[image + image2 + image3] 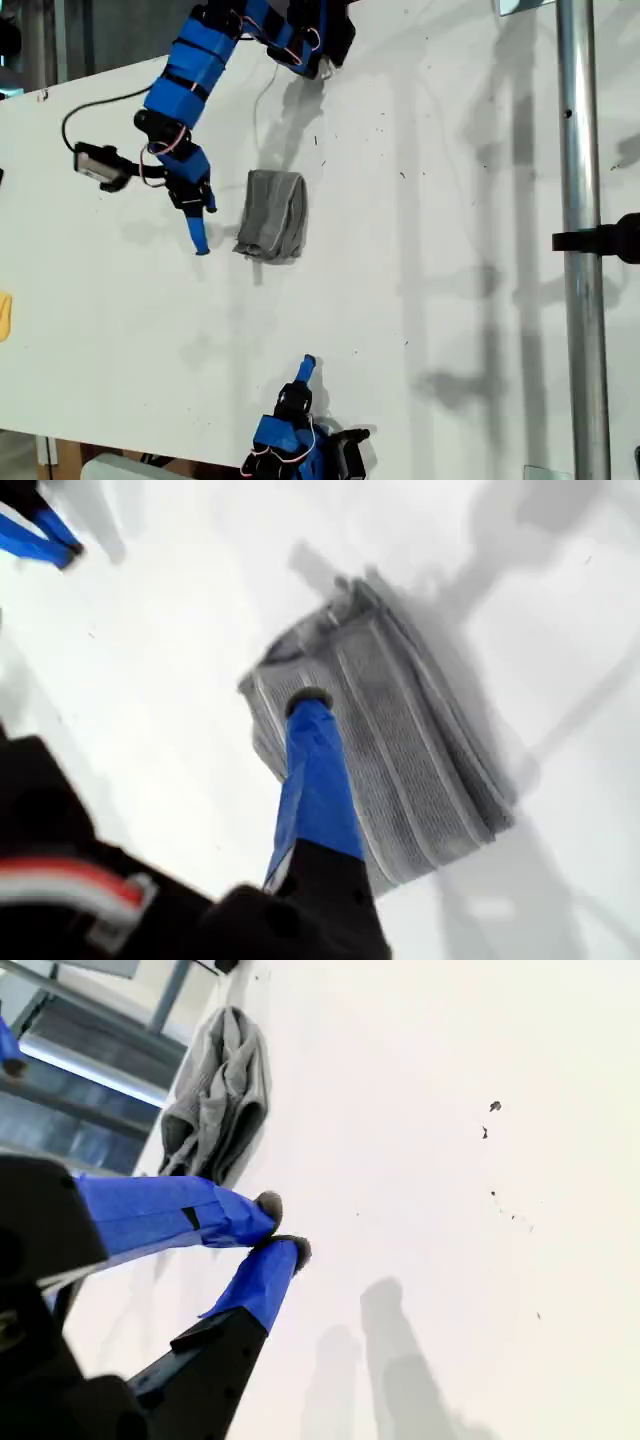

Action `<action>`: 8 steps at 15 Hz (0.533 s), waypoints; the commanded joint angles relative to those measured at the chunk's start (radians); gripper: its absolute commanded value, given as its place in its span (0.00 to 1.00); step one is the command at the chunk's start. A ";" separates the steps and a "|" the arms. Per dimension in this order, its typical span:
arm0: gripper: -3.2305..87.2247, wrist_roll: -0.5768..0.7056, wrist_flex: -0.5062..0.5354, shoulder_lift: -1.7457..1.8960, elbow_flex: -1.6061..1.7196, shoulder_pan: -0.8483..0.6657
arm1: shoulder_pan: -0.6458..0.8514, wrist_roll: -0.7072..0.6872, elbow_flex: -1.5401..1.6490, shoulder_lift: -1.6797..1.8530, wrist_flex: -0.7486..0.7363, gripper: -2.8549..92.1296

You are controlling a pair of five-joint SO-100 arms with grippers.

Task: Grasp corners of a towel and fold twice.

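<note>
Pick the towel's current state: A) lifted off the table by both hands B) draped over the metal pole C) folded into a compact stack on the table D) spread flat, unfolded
C: the towel lies as a small layered bundle on the table, with neither hand gripping it.

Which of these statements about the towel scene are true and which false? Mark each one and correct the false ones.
1. The towel lies folded into a compact bundle on the table. True.
2. My first gripper is clamped on the towel. False: in the exterior view it sits beside the towel, on that view's left, holding nothing.
3. My second gripper is shut with nothing between its fingers. True.
4. A small yellow thing rests on top of the towel. False: it sits at the exterior view's left edge, far from the towel.
</note>
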 commanded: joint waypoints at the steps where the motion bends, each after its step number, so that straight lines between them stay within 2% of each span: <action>1: 0.07 -0.026 0.014 0.005 0.015 -0.003 | 0.081 -0.021 0.049 0.298 -0.017 0.50; 2: 0.07 -0.058 0.017 0.005 0.015 -0.003 | 0.097 -0.021 0.124 0.377 -0.008 0.47; 3: 0.08 -0.121 0.038 0.005 0.015 -0.009 | 0.106 -0.006 0.239 0.471 -0.003 0.39; 5: 0.09 -0.268 0.095 0.005 0.017 -0.012 | 0.103 0.091 0.583 0.718 -0.025 0.13; 6: 0.10 -0.262 0.117 0.003 0.017 -0.011 | 0.097 0.170 0.792 0.873 -0.028 0.03; 7: 0.08 -0.245 0.117 0.003 0.018 0.018 | 0.072 0.222 0.991 1.035 -0.043 0.03; 8: 0.09 -0.284 0.117 0.003 0.018 0.037 | 0.043 0.285 1.167 1.200 -0.029 0.03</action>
